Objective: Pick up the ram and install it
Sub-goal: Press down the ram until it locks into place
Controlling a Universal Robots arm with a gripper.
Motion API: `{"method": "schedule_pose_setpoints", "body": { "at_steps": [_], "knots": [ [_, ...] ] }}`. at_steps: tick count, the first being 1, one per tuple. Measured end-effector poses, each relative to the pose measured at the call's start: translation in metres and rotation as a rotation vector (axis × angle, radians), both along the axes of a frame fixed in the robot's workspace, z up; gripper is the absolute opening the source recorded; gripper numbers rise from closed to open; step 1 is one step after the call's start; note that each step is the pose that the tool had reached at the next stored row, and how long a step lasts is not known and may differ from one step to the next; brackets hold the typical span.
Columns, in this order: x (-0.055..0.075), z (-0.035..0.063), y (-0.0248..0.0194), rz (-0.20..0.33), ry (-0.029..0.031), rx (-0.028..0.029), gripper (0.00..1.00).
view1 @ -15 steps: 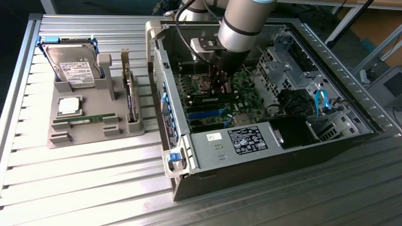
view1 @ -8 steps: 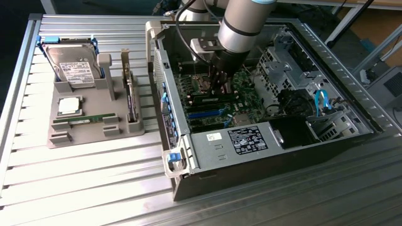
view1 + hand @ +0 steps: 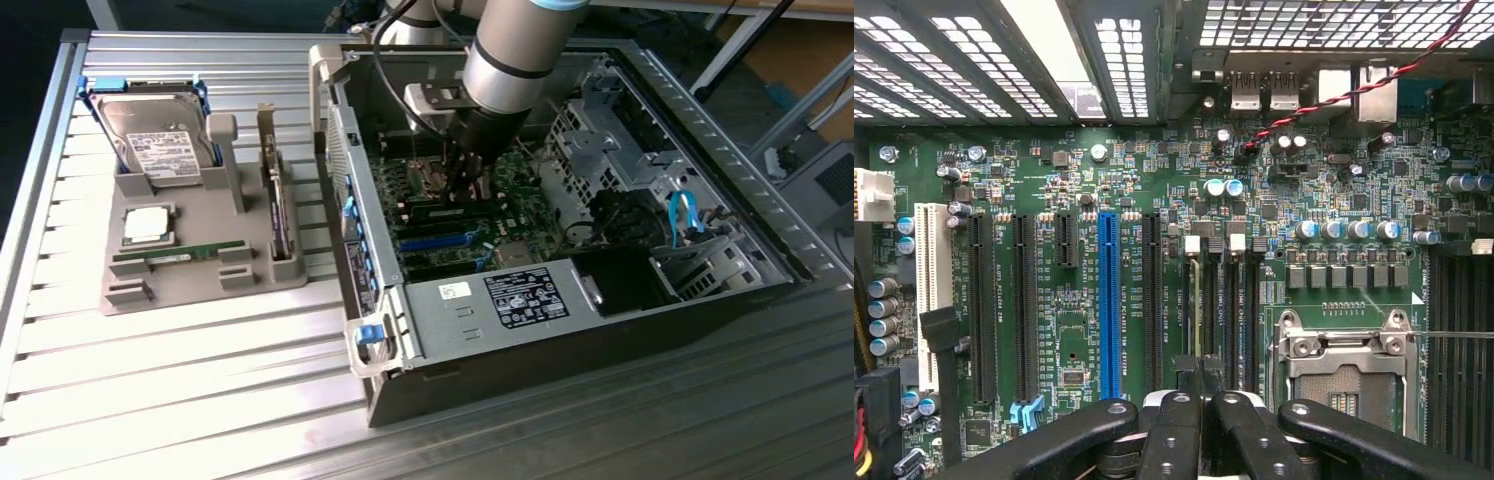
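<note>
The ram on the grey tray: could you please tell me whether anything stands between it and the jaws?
Yes: the ram lies on the tray, the gripper hangs over the motherboard, and the computer case's side wall rises between them.

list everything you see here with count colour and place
open desktop computer case: one, black and silver, lying on the exterior view's right of the slatted metal table
green motherboard: one, inside the case
blue expansion slot: one, among the black slots on the motherboard
empty silver processor socket: one, on the motherboard
grey plastic parts holder: one, on the table to the exterior view's left of the case
silver hard drive: one, propped at the holder's far end
square silver processor chip: one, flat on the holder
slim green ram stick: one, lying in the holder's near slot
dark expansion card: one, on edge in the holder
gripper: one, black, inside the case above the motherboard, jaws shut
</note>
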State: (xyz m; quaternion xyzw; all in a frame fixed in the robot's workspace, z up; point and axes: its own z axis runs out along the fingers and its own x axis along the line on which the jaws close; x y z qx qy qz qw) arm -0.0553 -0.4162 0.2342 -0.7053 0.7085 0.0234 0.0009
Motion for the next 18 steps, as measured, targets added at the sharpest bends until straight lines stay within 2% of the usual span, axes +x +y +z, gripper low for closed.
{"method": "schedule_pose_setpoints", "body": {
  "at_steps": [18],
  "knots": [
    [-0.0006,-0.0018,-0.0012,0.0,0.0,-0.0001,0.1]
  ]
}}
